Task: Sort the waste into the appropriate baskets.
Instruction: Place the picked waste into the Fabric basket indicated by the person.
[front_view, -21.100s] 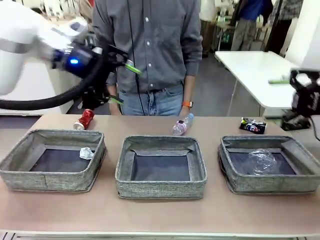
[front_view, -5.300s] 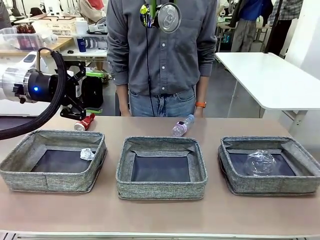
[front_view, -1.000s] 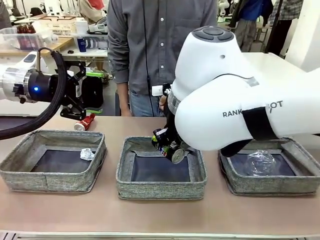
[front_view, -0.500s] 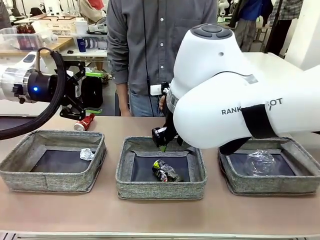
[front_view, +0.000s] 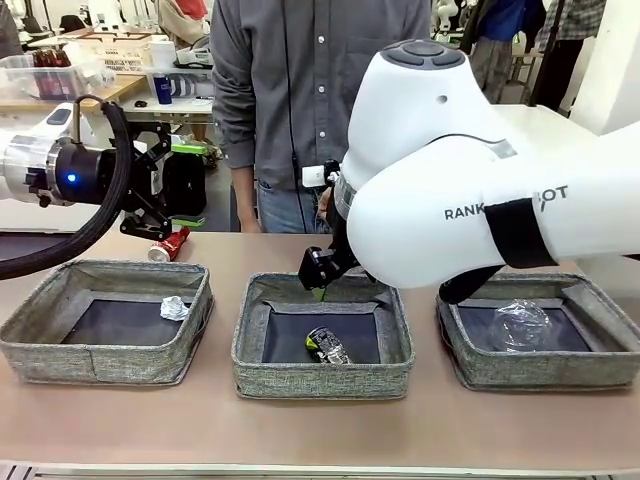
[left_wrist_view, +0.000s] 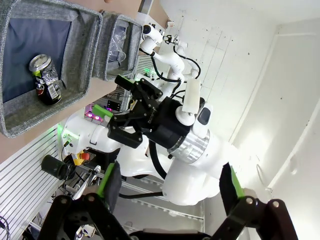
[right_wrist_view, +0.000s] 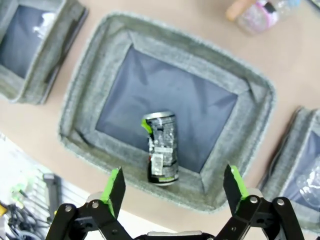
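Observation:
The crushed dark can (front_view: 326, 346) lies loose on the floor of the middle basket (front_view: 320, 378). Directly above it my right gripper (front_view: 320, 278) hangs open, and its wrist view shows the can (right_wrist_view: 161, 147) free below the spread fingers (right_wrist_view: 114, 190). My left gripper (front_view: 165, 190) hovers open and empty over the crushed red can (front_view: 170, 242), which lies on the table behind the left basket (front_view: 90, 362). A paper ball (front_view: 174, 307) sits in that basket. The clear cup (front_view: 523, 325) rests in the right basket (front_view: 540, 372). The pink-labelled bottle (right_wrist_view: 260, 12) lies beyond the middle basket.
A person (front_view: 310, 100) stands at the far side of the table, close behind the middle basket. My right arm's bulky white body (front_view: 470, 180) spans the space over the middle and right baskets. Bare tabletop (front_view: 320, 430) runs along the near edge.
My right gripper has opened and the dark can has dropped from it onto the middle basket's floor. The gripper has come down. The left arm has shifted a little.

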